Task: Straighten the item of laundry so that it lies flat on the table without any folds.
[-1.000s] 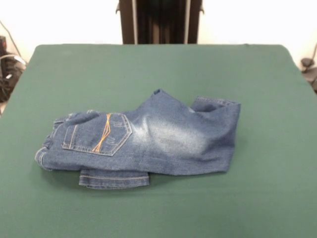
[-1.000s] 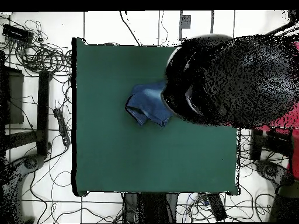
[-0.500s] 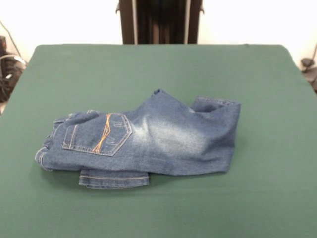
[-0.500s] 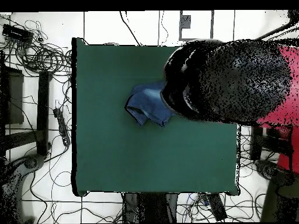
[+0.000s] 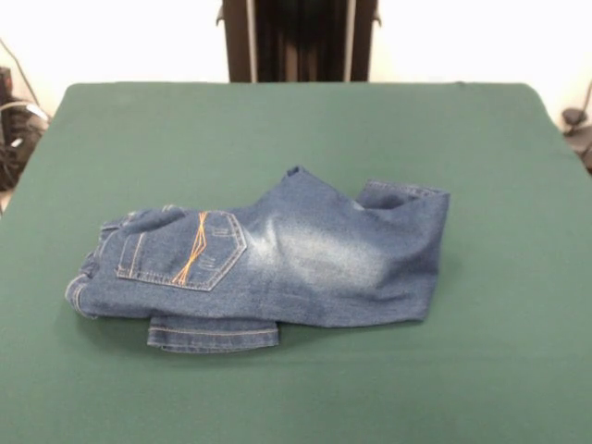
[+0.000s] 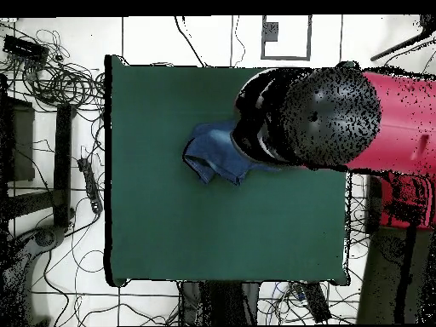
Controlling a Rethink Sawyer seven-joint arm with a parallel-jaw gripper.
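Observation:
The small blue denim jeans point(image 5: 277, 259) lie folded near the middle of the dark green table point(image 5: 277, 120). The gathered waistband is at the left and one back pocket with orange stitching point(image 5: 190, 248) faces up. One leg is folded under, and its hem sticks out at the front point(image 5: 213, 333). Another hem shows at the back right point(image 5: 402, 194). In the overhead view the jeans point(image 6: 213, 152) are partly hidden under the red and black arm point(image 6: 315, 119), which hangs high over the table's right side point(image 6: 170, 221). The gripper itself is out of the front view.
The dark pedestal point(image 5: 298, 42) stands behind the table's far edge. In the overhead view, cables point(image 6: 51, 77) and stands lie on the floor to the left of the table and below it.
In the overhead view the arm has swung, so its dark mass covers less and more of the red link shows at the right. The jeans have not moved.

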